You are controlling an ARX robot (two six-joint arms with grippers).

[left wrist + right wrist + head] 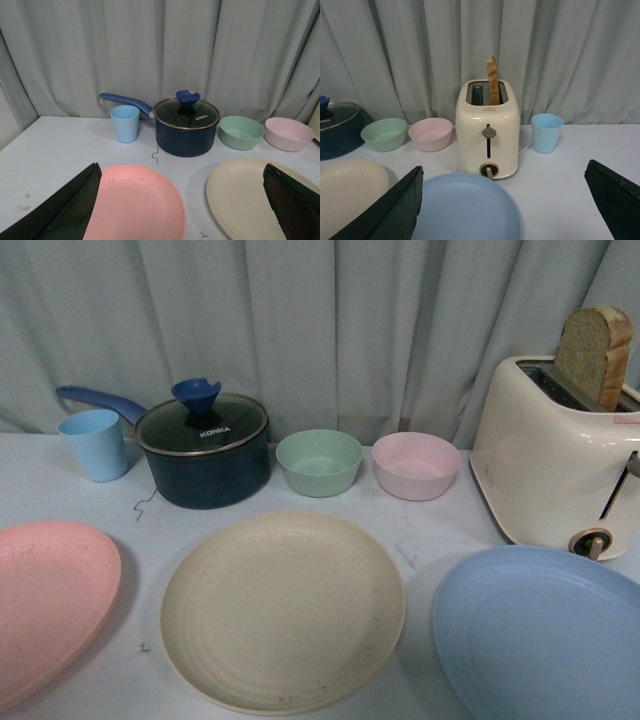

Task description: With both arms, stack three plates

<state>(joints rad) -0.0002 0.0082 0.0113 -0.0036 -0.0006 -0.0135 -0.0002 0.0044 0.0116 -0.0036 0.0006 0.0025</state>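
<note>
In the front view the pink plate point(50, 605) lies at the near left corner of the desk point(420, 530). The cream plate point(283, 610) lies midway along the near edge and the blue plate point(545, 635) at the near right corner, each apart from its neighbour.

In the left wrist view the left pincer point(181, 172) gapes wide and empty. The pink plate lies below it between its fingers, and the cream plate reaches under one finger.

In the right wrist view the right pincer point(505, 170) is likewise spread wide, holding nothing. The blue plate lies below it between its fingers, near the toaster point(488, 135).

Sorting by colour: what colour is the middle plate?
Middle plate is cream-beige; clearest in front view.
</note>
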